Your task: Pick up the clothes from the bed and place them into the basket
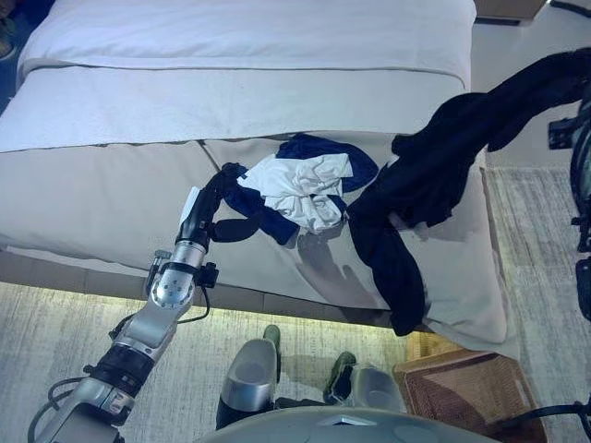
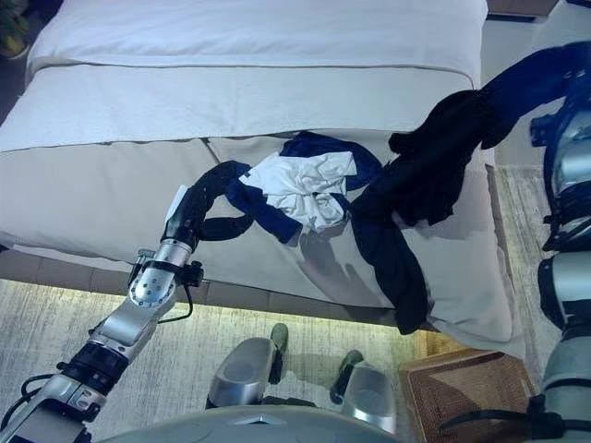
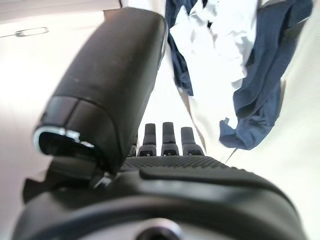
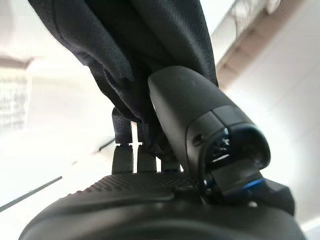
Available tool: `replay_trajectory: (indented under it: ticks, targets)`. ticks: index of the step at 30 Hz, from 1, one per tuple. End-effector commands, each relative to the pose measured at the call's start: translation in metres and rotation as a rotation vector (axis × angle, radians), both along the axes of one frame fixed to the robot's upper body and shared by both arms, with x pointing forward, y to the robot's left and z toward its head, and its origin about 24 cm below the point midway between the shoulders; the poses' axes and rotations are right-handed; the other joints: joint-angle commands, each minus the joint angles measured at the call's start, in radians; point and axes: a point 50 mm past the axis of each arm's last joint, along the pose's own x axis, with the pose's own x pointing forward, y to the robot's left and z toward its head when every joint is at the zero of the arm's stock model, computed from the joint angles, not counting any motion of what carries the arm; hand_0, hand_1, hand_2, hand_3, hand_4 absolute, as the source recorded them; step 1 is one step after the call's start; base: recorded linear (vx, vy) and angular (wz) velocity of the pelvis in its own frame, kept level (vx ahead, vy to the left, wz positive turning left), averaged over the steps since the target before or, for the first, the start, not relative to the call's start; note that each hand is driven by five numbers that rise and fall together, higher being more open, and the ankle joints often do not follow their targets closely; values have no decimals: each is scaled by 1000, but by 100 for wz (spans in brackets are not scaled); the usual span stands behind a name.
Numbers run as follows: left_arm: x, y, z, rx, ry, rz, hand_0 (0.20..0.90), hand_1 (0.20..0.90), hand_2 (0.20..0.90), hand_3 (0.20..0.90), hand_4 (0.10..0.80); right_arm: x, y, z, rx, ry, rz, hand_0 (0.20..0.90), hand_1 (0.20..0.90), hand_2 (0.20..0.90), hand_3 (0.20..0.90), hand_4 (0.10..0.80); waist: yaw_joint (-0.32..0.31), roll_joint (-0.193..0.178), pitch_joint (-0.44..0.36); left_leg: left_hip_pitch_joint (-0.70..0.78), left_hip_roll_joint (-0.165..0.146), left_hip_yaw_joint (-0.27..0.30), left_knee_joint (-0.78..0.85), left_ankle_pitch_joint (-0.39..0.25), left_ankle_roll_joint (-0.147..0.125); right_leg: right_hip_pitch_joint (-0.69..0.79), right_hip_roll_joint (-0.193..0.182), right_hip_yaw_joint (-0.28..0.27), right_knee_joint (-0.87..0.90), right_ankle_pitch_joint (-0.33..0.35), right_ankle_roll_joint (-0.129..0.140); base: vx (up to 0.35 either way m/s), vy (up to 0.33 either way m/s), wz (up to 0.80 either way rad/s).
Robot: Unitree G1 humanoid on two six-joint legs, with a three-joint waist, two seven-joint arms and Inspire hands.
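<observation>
A crumpled navy and white garment (image 1: 305,189) lies on the beige bed (image 1: 102,194) near its front edge. My left hand (image 1: 214,205) is held above the bed at the garment's left edge, with fingers straight and open; the left wrist view shows the cloth (image 3: 220,55) just past the fingers (image 3: 170,135). My right hand (image 4: 185,110) is shut on a black garment (image 1: 443,166), pinched between thumb and fingers. It is raised at the right, and the cloth hangs down across the bed's right corner. A brown wicker basket (image 1: 462,392) stands on the floor at the lower right.
White bedding (image 1: 249,37) covers the far part of the bed. A pale woven rug (image 1: 65,341) lies on the floor in front of the bed and to its right.
</observation>
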Motion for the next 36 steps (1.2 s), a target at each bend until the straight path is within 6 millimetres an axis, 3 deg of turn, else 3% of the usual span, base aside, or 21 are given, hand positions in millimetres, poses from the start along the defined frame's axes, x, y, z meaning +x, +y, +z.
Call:
replay_trajectory:
  ticks: [1,6,10,23,36]
  targets:
    - [-14,3,-12,-23,16,-1,900,900,900,900,800,-31,1,92,-194,-285,-21,300,300,300,200,100,-30,-68,-298,-11,11,51,-84,-28,-32,-16,37,44,-81,20,21,2,-1,-9]
    - [-15,2,-21,-19,45,-2,900,900,900,900,800,-49,0,130,-218,-361,-50,300,300,300,200,100,-55,-77,-339,31,9,61,-198,15,-39,4,57,59,-174,65,38,6,-15,-12]
    - [-15,1,-26,-14,63,-19,900,900,900,900,800,-57,1,147,-179,-405,-27,300,300,300,200,100,-80,-81,-364,58,7,77,-262,34,-42,15,69,76,-237,98,50,8,-14,-12]
    - [-13,-2,-36,12,105,-38,900,900,900,900,800,-63,11,165,-270,-437,-96,300,300,300,200,100,-128,-82,-388,91,3,110,-305,38,-40,23,86,128,-286,126,60,22,9,-12]
    - [-14,5,-38,35,101,-7,900,900,900,900,800,-99,-5,184,-288,-522,-235,300,300,300,200,100,-190,-87,-384,119,-1,145,-315,23,-30,19,94,187,-297,142,75,5,26,-12]
